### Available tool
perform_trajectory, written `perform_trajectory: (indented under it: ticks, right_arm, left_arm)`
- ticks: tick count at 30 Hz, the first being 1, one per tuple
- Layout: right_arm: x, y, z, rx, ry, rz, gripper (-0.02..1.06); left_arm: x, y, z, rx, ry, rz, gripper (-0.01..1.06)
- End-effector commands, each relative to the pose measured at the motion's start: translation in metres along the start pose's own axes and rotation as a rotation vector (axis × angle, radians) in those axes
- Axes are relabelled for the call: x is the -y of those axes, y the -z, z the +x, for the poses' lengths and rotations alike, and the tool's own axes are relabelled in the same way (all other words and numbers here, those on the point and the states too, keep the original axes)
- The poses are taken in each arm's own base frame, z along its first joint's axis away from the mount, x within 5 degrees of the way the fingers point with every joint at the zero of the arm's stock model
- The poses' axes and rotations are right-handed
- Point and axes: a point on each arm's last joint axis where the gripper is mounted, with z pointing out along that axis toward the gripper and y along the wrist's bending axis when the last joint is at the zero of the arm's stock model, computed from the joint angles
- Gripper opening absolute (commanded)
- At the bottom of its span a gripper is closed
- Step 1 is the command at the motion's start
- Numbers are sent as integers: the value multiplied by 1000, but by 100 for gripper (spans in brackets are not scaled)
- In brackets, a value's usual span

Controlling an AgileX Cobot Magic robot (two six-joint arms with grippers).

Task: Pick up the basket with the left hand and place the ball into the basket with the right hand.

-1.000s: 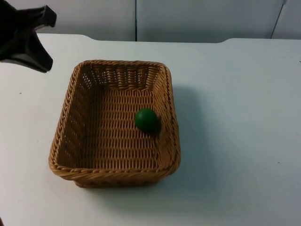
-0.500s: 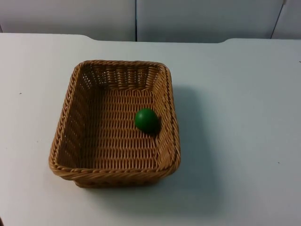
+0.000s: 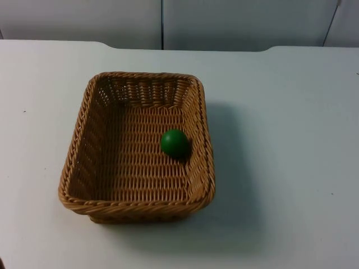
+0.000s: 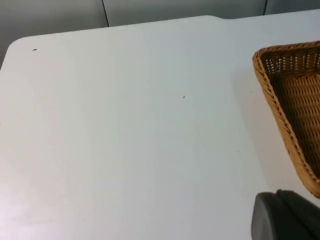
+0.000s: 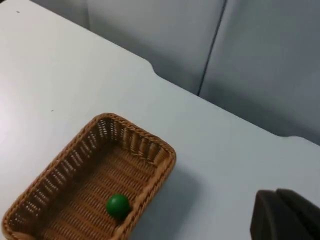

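— What has changed on the table [image 3: 291, 168]?
— The left arm is gone from the far left corner; basket [image 3: 84, 140] and ball [image 3: 175, 143] have not moved.
— And the ball?
— Inside the basket, against its right wall.
— The grippers?
— Both are pulled back above the table; both are clenched, and empty.

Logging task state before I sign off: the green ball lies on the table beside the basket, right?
Not quite: the green ball lies inside the basket, near its right wall, not on the table. The top view and the right wrist view both show it there.
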Motion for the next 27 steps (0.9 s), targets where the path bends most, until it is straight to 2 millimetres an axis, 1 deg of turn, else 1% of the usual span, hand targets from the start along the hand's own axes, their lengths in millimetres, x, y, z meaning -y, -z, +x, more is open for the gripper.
perform_trajectory:
  ticks: [1, 2, 3, 4, 5, 7, 8, 9, 10, 12, 13, 14, 16, 17, 19, 21, 22, 23, 24, 27]
  right_arm:
    - [6, 13, 15, -9, -27, 61, 0]
    - [8, 20, 25, -13, -40, 92, 0]
    - [8, 20, 25, -13, -40, 92, 0]
    - [11, 27, 34, -5, -49, 119, 0]
    - [11, 30, 44, -6, -55, 128, 0]
    - [10, 40, 65, 31, -63, 119, 0]
    - [10, 40, 65, 31, -63, 119, 0]
    - [7, 42, 86, 48, -63, 101, 0]
    - [4, 40, 100, 47, -58, 82, 0]
    - [-1, 44, 131, 43, -37, 47, 0]
    - [-1, 44, 131, 43, -37, 47, 0]
    - [-4, 42, 147, 20, -32, 21, 0]
    - [-11, 48, 178, 19, -24, -32, 0]
    - [-11, 48, 178, 19, -24, -32, 0]
    - [-17, 52, 206, 26, -14, -80, 0]
    - [-21, 62, 230, 71, -8, -120, 0]
    - [-24, 64, 240, 84, -11, -138, 0]
    - [-24, 64, 240, 84, -11, -138, 0]
    - [-25, 70, 255, 110, -14, -151, 0]
    - [-26, 79, 280, 166, -13, -145, 0]
  left_arm:
    - [1, 10, 15, -21, 7, -1, 0]
    - [1, 13, 19, -22, 7, -1, 0]
    - [1, 13, 19, -22, 7, -1, 0]
    - [1, 15, 21, -15, 1, -1, 0]
    - [1, 17, 23, -3, -14, 0, 0]
    - [1, 19, 22, 33, -18, -3, 0]
    - [1, 19, 22, 33, -18, -3, 0]
    - [2, 19, 21, 54, -14, 5, 0]
    - [3, 21, 21, 72, -9, 17, 0]
    - [5, 23, 23, 87, -4, 30, 0]
    - [5, 23, 23, 87, -4, 30, 0]
    - [5, 24, 24, 95, -2, 33, 0]
    - [5, 25, 25, 102, -2, 34, 0]
    - [5, 25, 25, 102, -2, 34, 0]
    - [5, 25, 25, 104, -2, 34, 0]
    - [5, 25, 25, 108, -2, 34, 0]
    - [5, 25, 24, 110, -2, 34, 0]
    - [5, 25, 24, 110, -2, 34, 0]
    - [5, 25, 24, 116, -1, 33, 0]
    - [5, 25, 22, 137, -1, 31, 0]
